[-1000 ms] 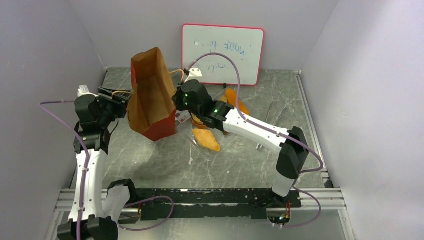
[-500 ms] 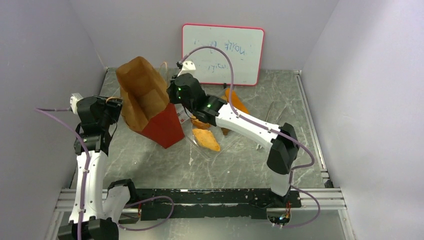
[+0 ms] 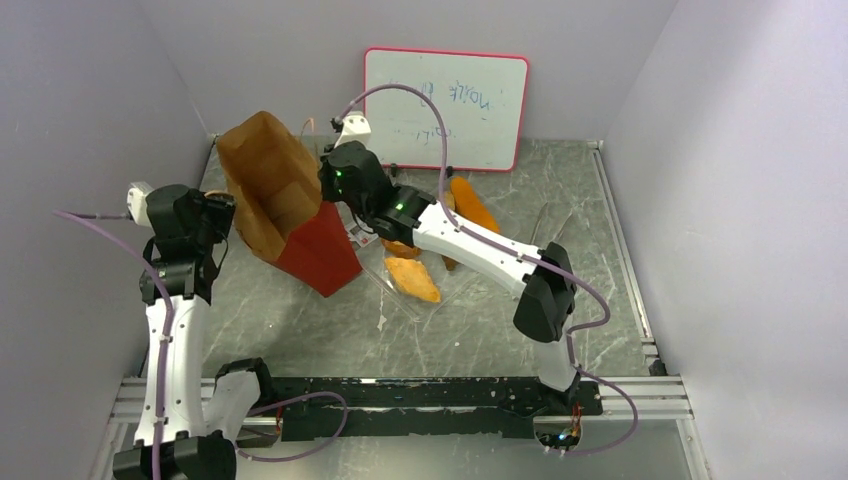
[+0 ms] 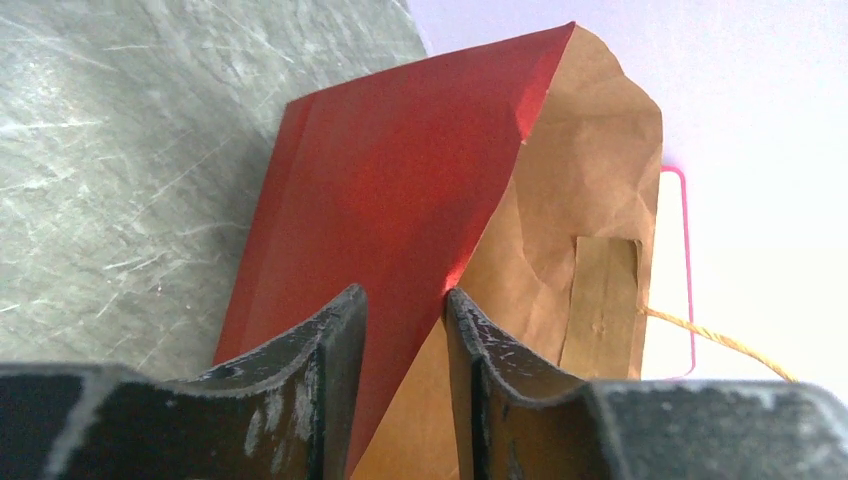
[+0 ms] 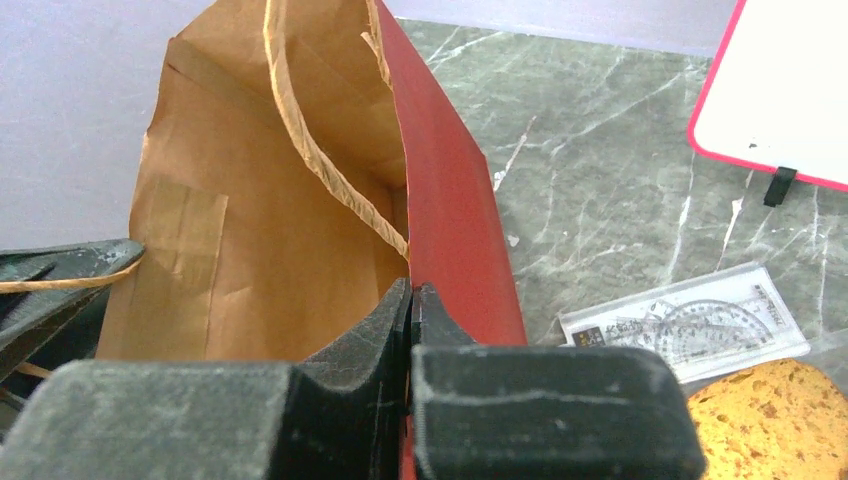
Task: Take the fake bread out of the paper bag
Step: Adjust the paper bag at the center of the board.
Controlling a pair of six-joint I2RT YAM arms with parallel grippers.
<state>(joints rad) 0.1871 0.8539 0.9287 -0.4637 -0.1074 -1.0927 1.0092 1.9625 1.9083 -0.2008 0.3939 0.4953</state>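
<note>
paper bag (image 3: 300,215) stands toward 10 o'clock on the worktop (image 3: 560,300), tilted: mouth up toward 11, red base toward 5

right fingers (image 5: 410,320) pressed together on the rim of the red wall, at the bag's 3 o'clock side

left fingers (image 3: 224,208) a little apart, astride the open rim at its 9 o'clock side; i cannot tell if they bite the paper

judgement: i hold opposite sides so the mouth gapes and the brown inside shows; the part i see holds no bread

fake bread (image 3: 412,279) lies outside, at 3 o'clock of the bag: one flat piece on the clear tray (image 3: 388,300), baguette (image 3: 470,205) at 1 o'clock of it, golden slice (image 5: 770,410) close under my right wrist

task looks nearly done; bag's bottom not visible, wants checking
</note>
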